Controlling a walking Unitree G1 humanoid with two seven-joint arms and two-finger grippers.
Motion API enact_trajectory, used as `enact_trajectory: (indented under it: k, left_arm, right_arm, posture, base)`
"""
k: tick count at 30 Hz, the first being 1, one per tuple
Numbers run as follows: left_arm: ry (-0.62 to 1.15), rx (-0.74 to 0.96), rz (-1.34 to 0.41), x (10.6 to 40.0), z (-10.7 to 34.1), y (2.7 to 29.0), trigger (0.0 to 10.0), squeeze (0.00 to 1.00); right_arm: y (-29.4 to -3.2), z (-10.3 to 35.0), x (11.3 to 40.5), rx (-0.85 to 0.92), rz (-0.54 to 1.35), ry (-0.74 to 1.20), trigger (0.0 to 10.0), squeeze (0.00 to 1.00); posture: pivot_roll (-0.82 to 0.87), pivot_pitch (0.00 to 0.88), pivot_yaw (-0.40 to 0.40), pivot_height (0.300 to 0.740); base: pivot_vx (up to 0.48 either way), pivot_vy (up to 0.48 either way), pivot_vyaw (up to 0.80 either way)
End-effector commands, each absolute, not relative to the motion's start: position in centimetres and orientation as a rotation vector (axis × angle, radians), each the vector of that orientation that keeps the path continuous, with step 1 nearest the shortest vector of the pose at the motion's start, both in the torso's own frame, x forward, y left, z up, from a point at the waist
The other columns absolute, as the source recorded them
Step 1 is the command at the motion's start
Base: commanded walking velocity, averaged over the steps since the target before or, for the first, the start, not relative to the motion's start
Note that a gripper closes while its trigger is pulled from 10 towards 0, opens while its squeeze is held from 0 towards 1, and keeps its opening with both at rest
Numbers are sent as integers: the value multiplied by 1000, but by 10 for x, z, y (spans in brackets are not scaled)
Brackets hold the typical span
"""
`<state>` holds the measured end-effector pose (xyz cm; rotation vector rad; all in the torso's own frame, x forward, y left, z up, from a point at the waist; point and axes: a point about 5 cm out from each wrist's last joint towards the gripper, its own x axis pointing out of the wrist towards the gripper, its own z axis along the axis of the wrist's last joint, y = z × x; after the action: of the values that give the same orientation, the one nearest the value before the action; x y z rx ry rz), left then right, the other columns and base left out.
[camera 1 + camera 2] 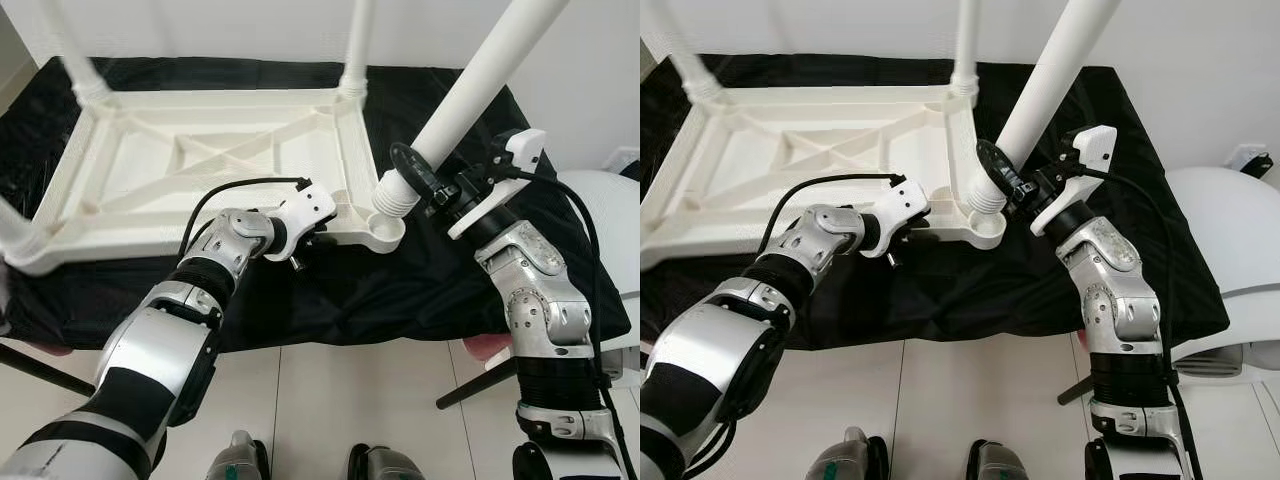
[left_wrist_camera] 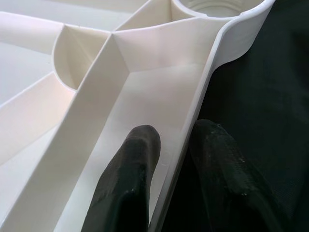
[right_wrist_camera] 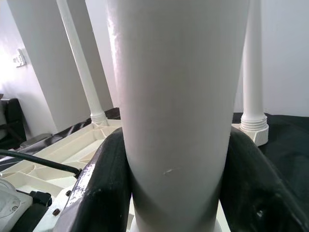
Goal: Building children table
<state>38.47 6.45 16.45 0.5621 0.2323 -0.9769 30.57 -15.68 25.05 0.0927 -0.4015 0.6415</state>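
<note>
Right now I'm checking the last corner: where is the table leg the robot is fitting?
In the head views the table leg leans at the robot's right, held in the right claw, its threaded end at the corner socket of the upturned tabletop.

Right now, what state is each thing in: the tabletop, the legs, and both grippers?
Tabletop: upside down on black cloth.
Held leg: tilted, threaded end at corner socket.
Back legs: standing in their sockets.
Left gripper: fingers pinch tabletop rim.
Right gripper: fingers clasp held leg.
</note>
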Motion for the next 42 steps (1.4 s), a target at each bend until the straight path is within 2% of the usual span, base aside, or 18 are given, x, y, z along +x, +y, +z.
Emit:
enact_trajectory:
  k: [1, 10, 11, 12, 13, 15, 16, 25, 32, 36, 42]
  left_arm:
    - [257, 551, -834, 389, 157, 76, 10000, 0]
    - [235, 552, -920, 386, 161, 70, 10000, 0]
    - [235, 542, -940, 385, 160, 71, 7294, 0]
    - [235, 542, -940, 385, 160, 71, 7294, 0]
    - [241, 531, -991, 381, 156, 74, 0, 0]
    - [242, 532, -1020, 379, 154, 76, 0, 0]
    - [248, 526, -1040, 378, 153, 78, 10000, 0]
    - [238, 532, -1148, 371, 155, 87, 10000, 0]
    - [225, 564, -1215, 362, 154, 97, 10000, 0]
    - [204, 577, -1248, 354, 156, 97, 10000, 0]
    - [180, 583, -1267, 349, 159, 90, 10000, 0]
  right_arm:
    - [-158, 257, 303, 77, 642, -436, 10000, 0]
    - [-157, 257, 304, 78, 642, -436, 10000, 0]
    - [-158, 256, 304, 77, 641, -435, 10000, 0]
    - [-158, 256, 304, 77, 641, -435, 10000, 0]
    - [-160, 255, 304, 72, 633, -430, 10000, 0]
    - [-161, 254, 305, 68, 625, -424, 10000, 0]
    - [-163, 252, 306, 63, 617, -416, 10000, 0]
    - [-167, 244, 310, 54, 609, -378, 10000, 0]
    - [-171, 225, 316, 37, 643, -272, 10000, 0]
    - [-163, 202, 316, 9, 730, -189, 10000, 0]
    - [-153, 195, 323, 5, 773, -166, 10000, 0]
  posture:
    - [-39, 87, 36, 740]
    - [-37, 86, 36, 740]
    - [-41, 86, 36, 740]
    - [-41, 86, 36, 740]
    - [-46, 86, 36, 740]
    - [-46, 86, 36, 740]
    - [-47, 86, 33, 740]
    - [-39, 83, 18, 740]
    - [-30, 82, -2, 740]
    - [-13, 76, -19, 740]
    - [-6, 71, -32, 740]
  base:
    - [0, 0, 0]
    - [0, 0, 0]
    - [0, 0, 0]
    - [0, 0, 0]
    - [0, 0, 0]
    - [0, 0, 0]
    - [0, 0, 0]
    - [0, 0, 0]
    - [0, 0, 0]
    - [0, 0, 0]
    - [0, 0, 0]
